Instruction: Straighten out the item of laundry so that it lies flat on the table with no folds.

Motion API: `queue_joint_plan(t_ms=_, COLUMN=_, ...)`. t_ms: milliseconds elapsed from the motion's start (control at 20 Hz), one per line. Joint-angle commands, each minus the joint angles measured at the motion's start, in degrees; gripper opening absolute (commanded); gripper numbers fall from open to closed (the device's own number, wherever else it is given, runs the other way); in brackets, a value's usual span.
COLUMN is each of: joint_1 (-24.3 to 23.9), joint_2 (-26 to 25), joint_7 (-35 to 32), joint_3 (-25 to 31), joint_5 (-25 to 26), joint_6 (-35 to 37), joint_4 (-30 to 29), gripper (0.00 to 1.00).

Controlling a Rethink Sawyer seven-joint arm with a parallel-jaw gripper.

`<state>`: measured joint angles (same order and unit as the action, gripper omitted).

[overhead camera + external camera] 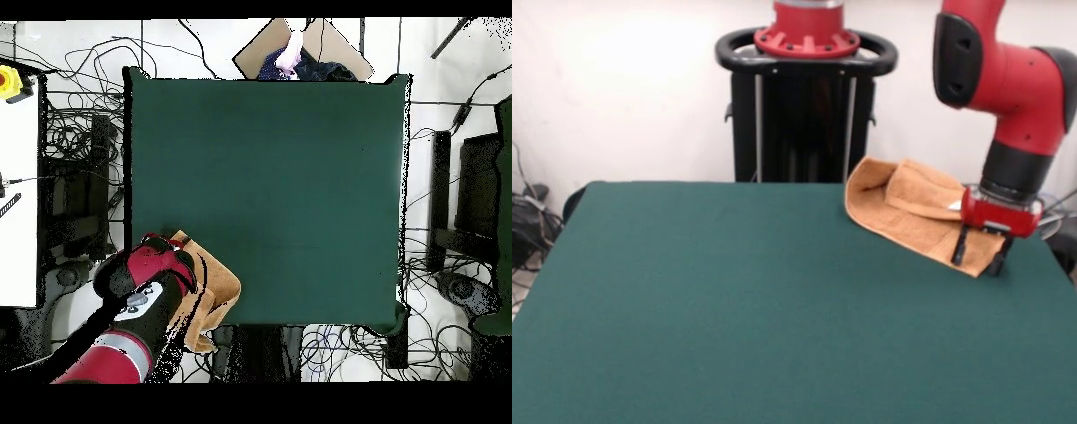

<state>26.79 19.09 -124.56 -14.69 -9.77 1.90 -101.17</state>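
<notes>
Front view: the towel [909,212] lies bunched and folded at the table's [733,300] far right corner. The gripper [979,253] hangs over its near right edge, 2 fingers spread and empty, probably lined up to pinch that edge.

Overhead view: the arm [135,310] hides the left part of the towel [220,290] at the near left corner, part overhanging.

White wall [618,88] behind, pale floor [440,110], tangled black cables [75,110], white side table [18,200].
</notes>
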Motion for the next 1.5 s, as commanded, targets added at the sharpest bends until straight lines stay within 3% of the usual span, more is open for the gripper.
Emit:
queue_joint_plan(t_ms=50, joint_1=-1.25, joint_2=-5.98, joint_7=-4.04, joint_3=3.66, joint_5=0.04, joint_6=8.38, joint_4=4.06, gripper=1.0)
queue_joint_plan(t_ms=300, joint_1=-3.15, joint_2=-6.3, joint_7=-3.01, joint_3=5.73, joint_5=0.51, joint_6=10.21, joint_4=5.14, gripper=1.0)
queue_joint_plan(t_ms=350, joint_1=-3.35, joint_2=-6.11, joint_7=-2.89, joint_3=6.03, joint_5=0.92, joint_6=9.98, joint_4=5.16, gripper=0.0)
queue_joint_plan(t_ms=550, joint_1=-3.54, joint_2=-3.01, joint_7=-3.53, joint_3=6.25, joint_5=0.85, joint_6=11.48, joint_4=3.09, gripper=0.0)
queue_joint_plan(t_ms=750, joint_1=-7.52, joint_2=7.44, joint_7=-1.49, joint_3=6.75, joint_5=4.33, joint_6=11.29, joint_4=-5.21, gripper=0.0)
queue_joint_plan(t_ms=1050, joint_1=-23.54, joint_2=21.11, joint_7=6.81, joint_3=12.98, joint_5=13.37, joint_6=13.61, joint_4=-17.16, gripper=0.0)
queue_joint_plan(t_ms=1200, joint_1=-28.23, joint_2=25.59, joint_7=9.2, joint_3=11.64, joint_5=18.36, joint_6=15.0, joint_4=-18.32, gripper=0.0)
queue_joint_plan(t_ms=1300, joint_1=-32.9, joint_2=26.29, joint_7=11.09, joint_3=12.91, joint_5=22.05, joint_6=15.27, joint_4=-17.85, gripper=0.0)
queue_joint_plan(t_ms=1500, joint_1=-37.7, joint_2=17.49, joint_7=9.97, joint_3=13.61, joint_5=29.92, joint_6=8.64, joint_4=-10.77, gripper=0.0)
